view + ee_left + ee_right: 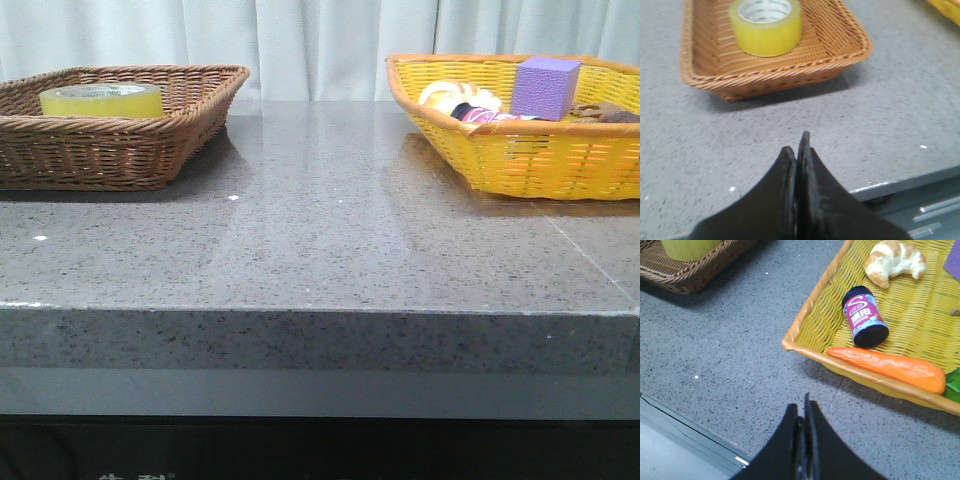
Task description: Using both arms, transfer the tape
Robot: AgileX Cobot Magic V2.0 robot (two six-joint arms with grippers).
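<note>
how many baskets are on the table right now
2. A brown wicker basket sits at the table's left, holding the tape. A yellow basket sits at the right, holding food items and a purple cube.

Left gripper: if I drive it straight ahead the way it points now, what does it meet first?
Probably the near wall of the brown wicker basket, after bare grey stone tabletop. The left gripper is shut. The yellow translucent tape roll sits inside, behind that wall. Height is unclear.

Left gripper point(797, 145) and right gripper point(804, 407) closed (fingers pressed together).
</note>
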